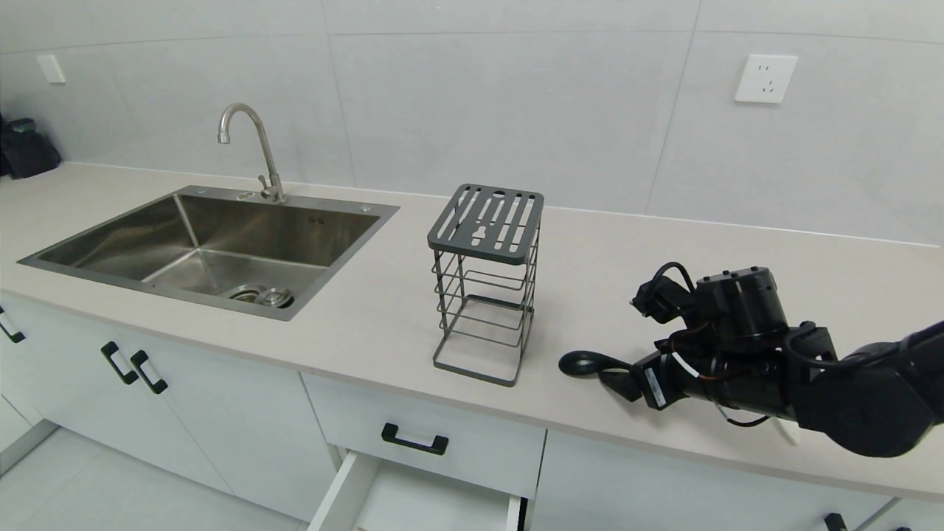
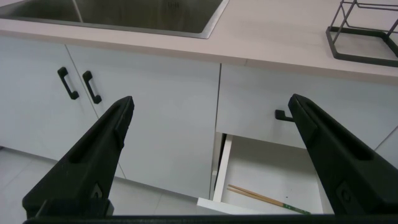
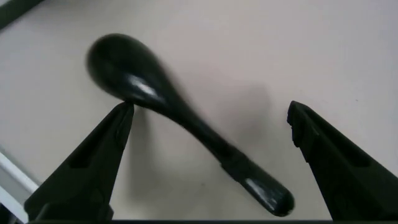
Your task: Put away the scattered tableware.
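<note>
A black spoon (image 1: 584,363) (image 3: 155,93) lies flat on the beige counter (image 1: 369,317), right of the wire rack. My right gripper (image 1: 618,380) (image 3: 209,111) hangs low over it, open, with one finger on each side of the spoon's handle and clear of it. My left gripper (image 2: 211,102) is open and holds nothing, in front of the cabinet fronts below the counter edge. Beneath it an open drawer (image 2: 267,174) (image 1: 413,501) holds a pair of chopsticks (image 2: 267,199).
A grey wire rack (image 1: 483,284) (image 2: 364,37) with a slotted top stands mid-counter. The steel sink (image 1: 110,254) with its faucet (image 1: 251,147) is at the left. A small white object (image 1: 786,431) peeks out under my right arm. A closed drawer with a black handle (image 1: 414,440) sits above the open one.
</note>
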Controlling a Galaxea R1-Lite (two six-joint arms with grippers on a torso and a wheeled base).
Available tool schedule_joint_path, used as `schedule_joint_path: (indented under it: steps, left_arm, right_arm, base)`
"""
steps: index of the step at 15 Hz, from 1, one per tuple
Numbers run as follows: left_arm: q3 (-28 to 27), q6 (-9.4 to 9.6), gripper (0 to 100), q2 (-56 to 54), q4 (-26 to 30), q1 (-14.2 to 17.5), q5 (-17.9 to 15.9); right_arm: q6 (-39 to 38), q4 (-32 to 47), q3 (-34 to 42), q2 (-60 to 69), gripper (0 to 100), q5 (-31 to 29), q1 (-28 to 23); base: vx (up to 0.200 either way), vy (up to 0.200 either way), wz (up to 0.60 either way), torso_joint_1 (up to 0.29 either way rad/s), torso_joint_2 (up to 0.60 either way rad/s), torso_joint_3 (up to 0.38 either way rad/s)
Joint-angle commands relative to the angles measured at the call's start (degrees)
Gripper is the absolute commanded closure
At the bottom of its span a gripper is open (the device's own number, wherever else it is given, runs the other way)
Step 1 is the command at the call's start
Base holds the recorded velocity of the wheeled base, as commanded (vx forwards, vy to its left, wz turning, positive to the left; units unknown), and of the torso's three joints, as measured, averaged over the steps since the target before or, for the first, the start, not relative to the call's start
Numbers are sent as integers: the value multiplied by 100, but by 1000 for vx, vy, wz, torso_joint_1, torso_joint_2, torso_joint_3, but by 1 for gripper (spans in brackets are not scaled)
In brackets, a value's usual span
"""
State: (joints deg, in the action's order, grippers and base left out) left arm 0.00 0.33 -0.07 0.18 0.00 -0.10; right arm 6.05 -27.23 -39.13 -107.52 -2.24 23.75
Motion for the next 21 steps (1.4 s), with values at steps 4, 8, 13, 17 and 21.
schedule_joint_path:
  steps: [4, 8, 13, 17, 21]
  left_arm:
    - [0, 2, 0, 7, -1, 0, 1]
    - [0, 2, 0, 7, -1, 0, 1]
    - [0, 2, 0, 7, -1, 0, 1]
    - [0, 2, 0, 7, -1, 0, 1]
    - [0, 2, 0, 7, -1, 0, 1]
  right_arm:
    - [2, -1, -24, -138, 0, 40, 16]
    - [-7, -19, -112, -313, 0, 66, 148]
    - [-7, -19, -130, -428, 100, 163, 209]
    - [-7, -19, -112, -463, 100, 145, 262]
    - [-7, -28, -121, -410, 100, 136, 473]
  base:
    - [0, 0, 0, 0, 0, 0]
    - [0, 0, 0, 0, 0, 0]
    - [0, 0, 0, 0, 0, 0]
    - [0, 0, 0, 0, 0, 0]
    - [0, 0, 0, 0, 0, 0]
